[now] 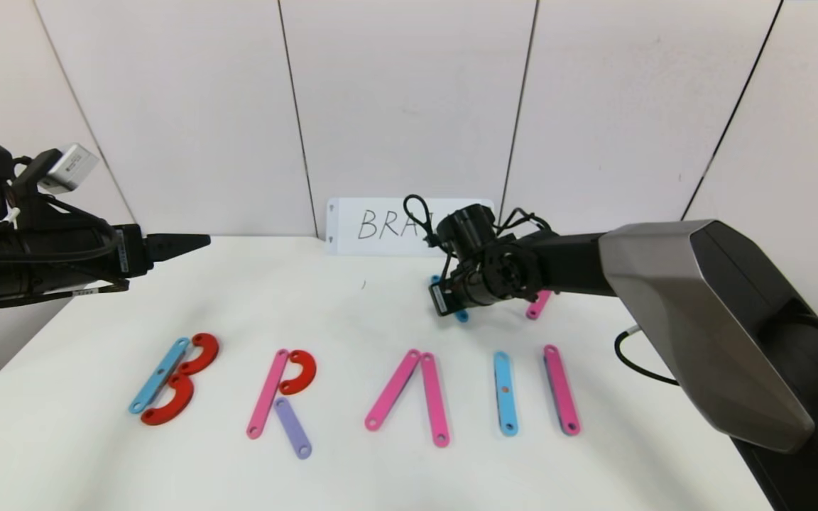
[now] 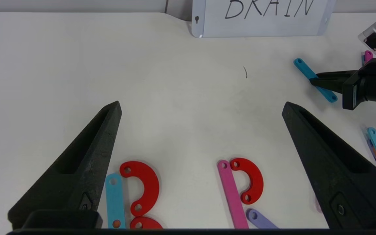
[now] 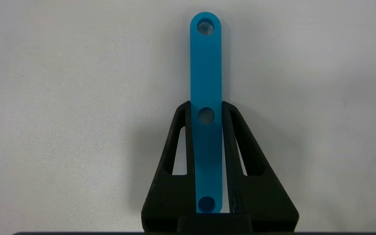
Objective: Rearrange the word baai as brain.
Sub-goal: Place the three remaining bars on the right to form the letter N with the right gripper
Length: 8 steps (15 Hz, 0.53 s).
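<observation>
At the far left of the head view, your left gripper [image 1: 192,242] hangs above the table's back left part with its jaws spread wide and nothing between them; it looks parked there to keep out of the word's way.

Below it, along the lower band of the frame, runs the word [image 1: 352,387]. At lower left you see the B: a blue strip [image 1: 159,375] with two red curves [image 1: 191,380] stacked against it. Next comes the R, a pink strip [image 1: 268,392] with a red curve [image 1: 298,372] at its top and a purple strip [image 1: 292,427] as the slanted leg. Centre frame, two pink strips [image 1: 414,398] lean together at the top into an A with no crossbar. Right of that, a blue upright [image 1: 505,392] and a pink upright [image 1: 561,389] stand parallel, apart, so the last letter looks unfinished.

Above these, right of centre, your right gripper [image 1: 449,304] is low at the table, clenched on a spare blue strip [image 3: 206,98]. The right wrist view shows its fingers [image 3: 232,130] pressing both long edges around the middle hole, so the piece should lift level. I judge it is meant for the missing letter part at the word's right end. A spare pink strip [image 1: 538,304] lies just right of the gripper, and the white card [image 1: 380,226] stands behind it against the wall.
</observation>
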Each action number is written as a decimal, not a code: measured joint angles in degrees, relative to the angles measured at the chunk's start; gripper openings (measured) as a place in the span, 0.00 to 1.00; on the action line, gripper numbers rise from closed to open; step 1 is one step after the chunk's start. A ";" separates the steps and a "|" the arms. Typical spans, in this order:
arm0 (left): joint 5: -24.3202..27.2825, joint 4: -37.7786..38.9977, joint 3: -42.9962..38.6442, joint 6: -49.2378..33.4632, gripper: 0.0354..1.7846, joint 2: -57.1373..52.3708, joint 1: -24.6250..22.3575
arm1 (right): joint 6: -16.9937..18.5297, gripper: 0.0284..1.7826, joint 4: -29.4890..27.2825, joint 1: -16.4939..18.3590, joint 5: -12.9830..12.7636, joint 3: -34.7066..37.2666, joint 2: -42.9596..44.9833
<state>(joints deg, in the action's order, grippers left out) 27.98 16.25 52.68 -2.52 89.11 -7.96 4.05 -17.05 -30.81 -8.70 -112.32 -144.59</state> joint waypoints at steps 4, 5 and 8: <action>0.10 0.00 -0.04 0.07 0.97 0.29 -0.11 | 0.05 0.15 -1.13 0.85 -3.15 0.23 1.71; 0.16 0.00 -0.04 0.07 0.97 0.30 -0.11 | 0.05 0.15 -1.63 1.16 -4.57 0.39 2.76; 0.18 -0.02 -0.04 0.10 0.97 0.38 -0.11 | 0.06 0.15 -2.95 2.63 -7.33 0.80 7.49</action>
<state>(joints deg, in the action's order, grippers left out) 28.16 16.23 52.64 -2.43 89.49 -8.07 4.11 -20.00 -28.17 -16.03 -111.52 -137.11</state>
